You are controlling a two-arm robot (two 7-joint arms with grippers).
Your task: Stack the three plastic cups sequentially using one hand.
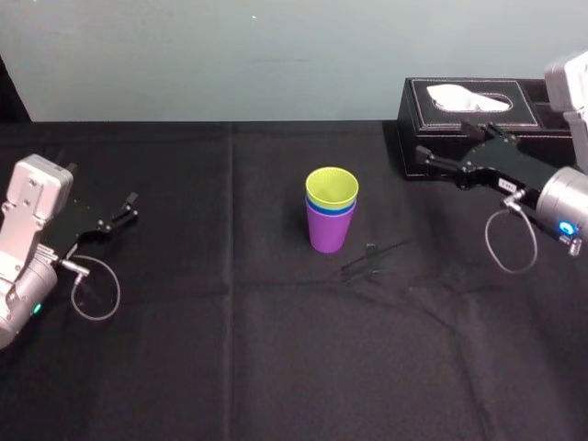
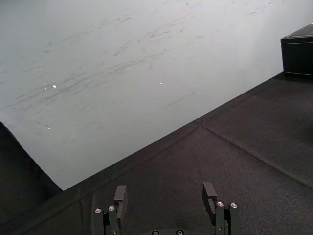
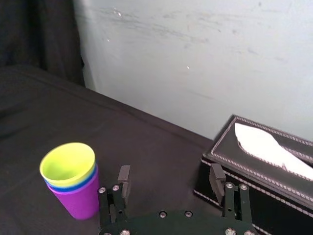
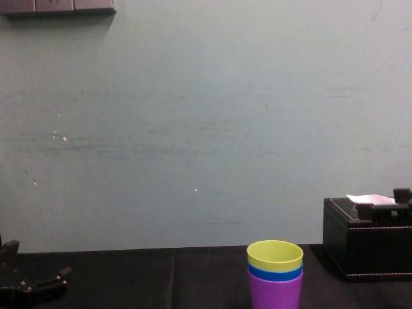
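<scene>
The three plastic cups (image 1: 332, 216) stand nested mid-tabletop (image 1: 276, 367), purple lowest. The right gripper (image 3: 170, 174) hovers beside the tissue box (image 1: 423, 101) near the right edge, fingers spread wide and empty; it should retreat without brushing the stack. The left gripper (image 2: 165, 191) idles at the left edge, fingers spread, empty.

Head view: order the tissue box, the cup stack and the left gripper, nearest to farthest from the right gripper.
From the right gripper:
1. tissue box, right beside it, far right.
2. cup stack, table centre.
3. left gripper, far left side.
</scene>
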